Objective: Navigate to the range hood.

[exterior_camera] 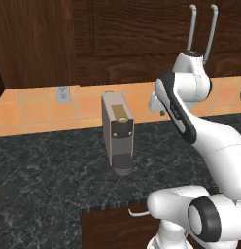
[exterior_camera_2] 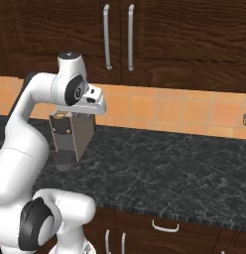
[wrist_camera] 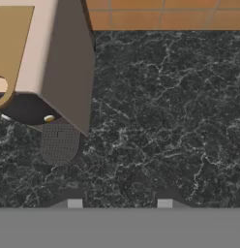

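The pincer [wrist_camera: 119, 203] hangs over the dark speckled counter [wrist_camera: 165, 121], looking down at it. Its two small tips sit well apart with nothing between them — it is open and holds nothing.

Just beside the pincer, up and to one side in the hand view, stands a grey coffee machine [wrist_camera: 49, 58] with a gold panel on top. Its round drip tray [wrist_camera: 59, 143] rests on the counter below it. From the left base view the coffee machine [exterior_camera: 117, 133] stands upright near the back of the counter, in front of the orange tile wall [exterior_camera: 40, 109]. A small white outlet [exterior_camera: 63, 94] sits on that wall. Above the tiles are dark wood cabinets [exterior_camera_2: 169, 39] with two long silver handles [exterior_camera_2: 118, 37]. Below the counter edge there is a drawer with a pale handle [exterior_camera_2: 164, 227].

The range hood is not at this spot. There is no cooktop here either, so I cannot tell which way the hood points or how its long side runs.

So the job looks barely begun, or at least far from done. The robot faces a coffee corner, not the stove. I think the base must drive sideways along the counter until the wide grey hood comes in front of it — which side, these pictures do not tell.
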